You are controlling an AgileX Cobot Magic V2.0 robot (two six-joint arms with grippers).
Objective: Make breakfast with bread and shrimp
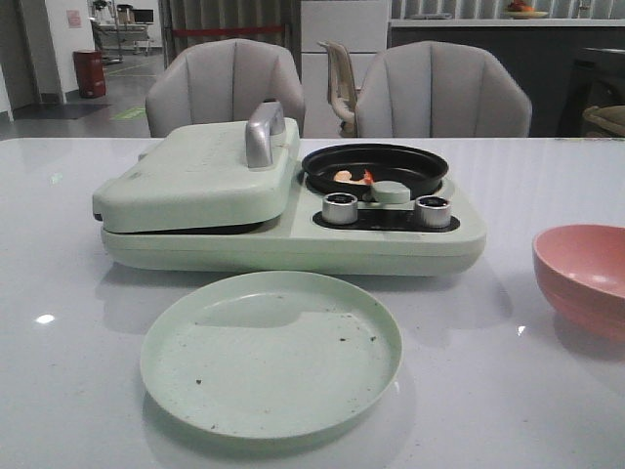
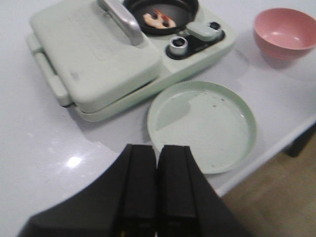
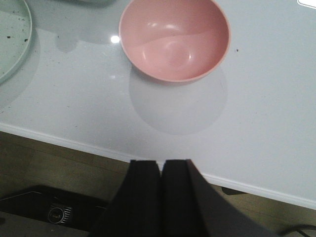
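Orange-pink shrimp (image 1: 352, 177) (image 2: 159, 19) lie in the small black pan (image 1: 375, 168) of the pale green breakfast maker (image 1: 293, 234). Its griddle lid (image 1: 200, 174) with a silver handle (image 1: 264, 131) is down, and the bread is hidden. A pale green plate (image 1: 271, 352) (image 2: 202, 125) with a few crumbs sits in front of the maker. My left gripper (image 2: 158, 147) is shut and empty, held above the table's front edge near the plate. My right gripper (image 3: 161, 162) is shut and empty, over the table's edge short of the pink bowl. Neither arm shows in the front view.
An empty pink bowl (image 1: 584, 276) (image 3: 174, 39) stands at the right of the table. Two silver knobs (image 1: 340, 207) (image 1: 433, 210) and a green switch (image 1: 391, 191) sit on the maker's front panel. Two grey chairs (image 1: 225, 88) stand behind the table. The floor shows below the table edge.
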